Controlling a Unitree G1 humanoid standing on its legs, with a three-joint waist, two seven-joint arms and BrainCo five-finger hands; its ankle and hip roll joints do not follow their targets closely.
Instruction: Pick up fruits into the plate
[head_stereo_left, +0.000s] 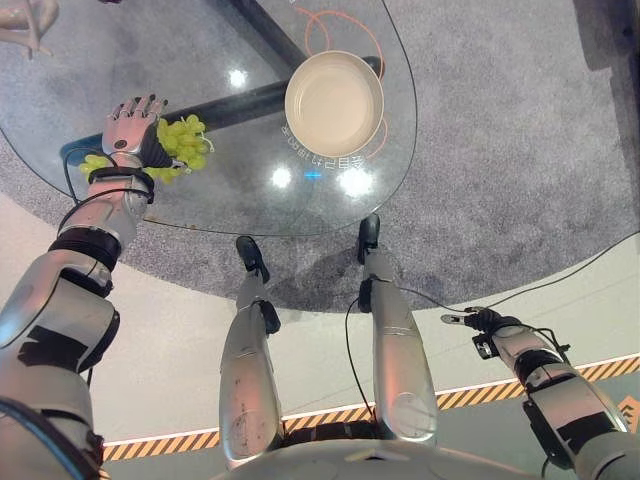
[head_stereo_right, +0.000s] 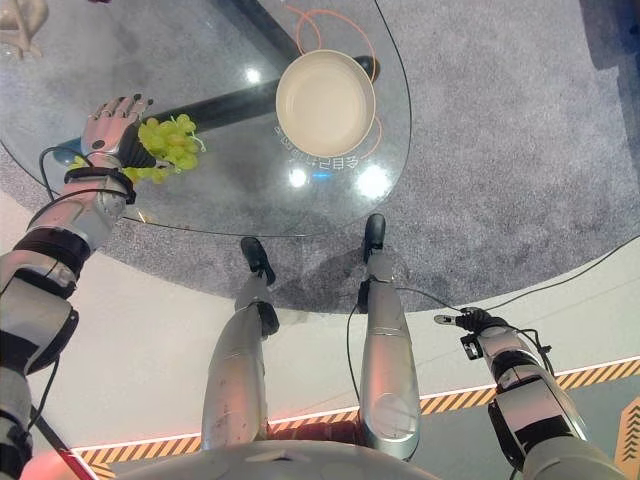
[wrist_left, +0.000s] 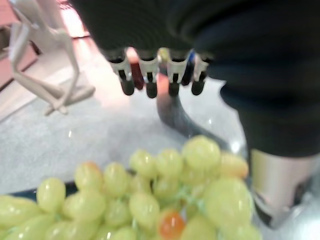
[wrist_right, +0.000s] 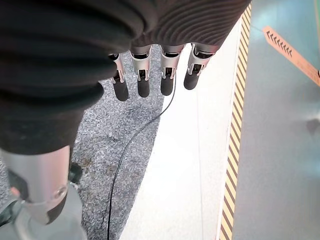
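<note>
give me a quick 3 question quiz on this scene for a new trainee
1. True or false: the plate already holds fruit.
2. Which hand is over the bunch of green grapes? A) left hand B) right hand C) both
3. Fill in: the grapes and the plate both sit on a ____ table.

Key
1. False: the plate is empty.
2. A: the left hand is above the grapes with straight fingers, not closed on them; the right hand hangs off to the side, over the floor.
3. Glass.
</note>
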